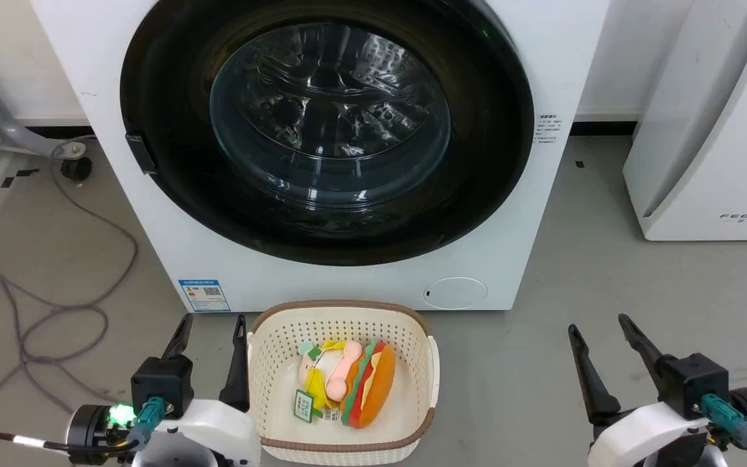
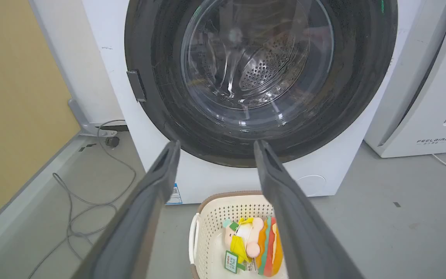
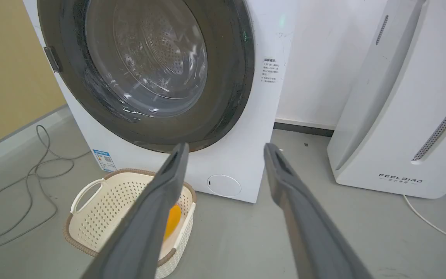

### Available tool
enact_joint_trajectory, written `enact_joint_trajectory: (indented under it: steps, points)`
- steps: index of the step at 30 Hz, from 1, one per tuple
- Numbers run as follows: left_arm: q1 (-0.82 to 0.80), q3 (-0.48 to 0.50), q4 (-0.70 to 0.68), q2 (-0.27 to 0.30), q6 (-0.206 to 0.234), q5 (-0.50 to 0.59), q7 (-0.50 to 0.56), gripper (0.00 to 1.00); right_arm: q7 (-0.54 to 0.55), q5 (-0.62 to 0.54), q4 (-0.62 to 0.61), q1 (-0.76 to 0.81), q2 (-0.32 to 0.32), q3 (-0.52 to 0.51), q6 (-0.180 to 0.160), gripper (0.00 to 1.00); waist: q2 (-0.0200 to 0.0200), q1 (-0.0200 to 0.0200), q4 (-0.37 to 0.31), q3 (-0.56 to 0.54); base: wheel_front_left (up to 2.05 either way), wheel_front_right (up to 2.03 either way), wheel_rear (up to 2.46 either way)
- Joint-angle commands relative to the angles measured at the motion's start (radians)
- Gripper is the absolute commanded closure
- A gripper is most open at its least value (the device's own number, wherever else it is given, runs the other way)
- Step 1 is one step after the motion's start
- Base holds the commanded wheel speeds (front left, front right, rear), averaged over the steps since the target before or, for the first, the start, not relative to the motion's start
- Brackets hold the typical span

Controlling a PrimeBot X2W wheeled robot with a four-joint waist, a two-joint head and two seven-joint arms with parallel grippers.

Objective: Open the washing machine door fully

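The white washing machine (image 1: 360, 285) stands straight ahead with its round door (image 1: 166, 130) flush against the front; a glossy black ring surrounds the bulging glass bowl (image 1: 329, 117). A small dark tab (image 1: 140, 153) sits on the door's left edge. The same door (image 2: 157, 77) (image 3: 230, 69) appears in both wrist views, the steel drum dimly visible through its glass. My left gripper (image 1: 212, 324) is open at the lower left, well short of the machine. My right gripper (image 1: 599, 325) is open at the lower right, nothing between its fingers.
A cream perforated basket (image 1: 263, 350) holding plush toys, one a hot dog, sits on the grey floor directly before the machine, between my grippers. A white FEELBIRD appliance (image 1: 711, 130) stands at the right. Grey cables (image 1: 56, 311) loop on the floor at the left.
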Motion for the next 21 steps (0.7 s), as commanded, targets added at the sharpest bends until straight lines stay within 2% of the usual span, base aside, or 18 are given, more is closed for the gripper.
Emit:
enact_joint_trajectory:
  steps: [1, 3, 4, 5, 6, 15, 21]
  points:
    - [-0.008, -0.004, 0.006, 0.000, -0.005, -0.008, -0.010, 0.00, -0.012, 0.009, 0.009, -0.006, 0.000, 0.002, 0.001, 0.00, 0.0000, 0.0000, 0.000, 0.000, 0.00, 0.00, 0.00]
    - [-0.009, -0.006, 0.009, 0.000, -0.005, -0.010, -0.014, 0.00, -0.016, 0.012, 0.014, -0.007, 0.000, 0.002, 0.002, 0.00, 0.0000, 0.0000, 0.000, 0.000, 0.00, 0.00, 0.00]
    - [-0.010, -0.007, 0.010, 0.000, -0.005, -0.011, -0.016, 0.00, -0.018, 0.015, 0.016, -0.008, 0.000, 0.002, 0.002, 0.28, 0.0000, 0.0000, 0.000, 0.000, 0.00, 0.00, 0.00]
    - [-0.010, -0.008, 0.012, 0.000, -0.006, -0.012, -0.018, 0.00, -0.020, 0.016, 0.019, -0.009, 0.000, 0.002, 0.002, 0.96, 0.0000, 0.0000, 0.000, 0.000, 0.00, 0.00, 0.00]
    - [-0.011, -0.009, 0.013, 0.000, -0.006, -0.013, -0.020, 0.00, -0.022, 0.018, 0.021, -0.009, 0.000, 0.003, 0.002, 1.00, 0.0000, 0.0000, 0.000, -0.001, 0.00, 0.00, 0.00]
    - [-0.014, -0.019, 0.026, 0.000, -0.007, -0.022, -0.039, 0.00, -0.041, 0.040, 0.037, -0.013, 0.000, 0.002, 0.002, 1.00, 0.0000, 0.0000, 0.002, -0.003, 0.00, 0.00, 0.00]
    - [-0.016, -0.025, 0.035, 0.000, -0.008, -0.029, -0.051, 0.00, -0.054, 0.129, 0.045, -0.018, 0.000, -0.002, 0.002, 1.00, 0.0000, 0.0000, 0.003, -0.006, 0.00, 0.00, 0.00]
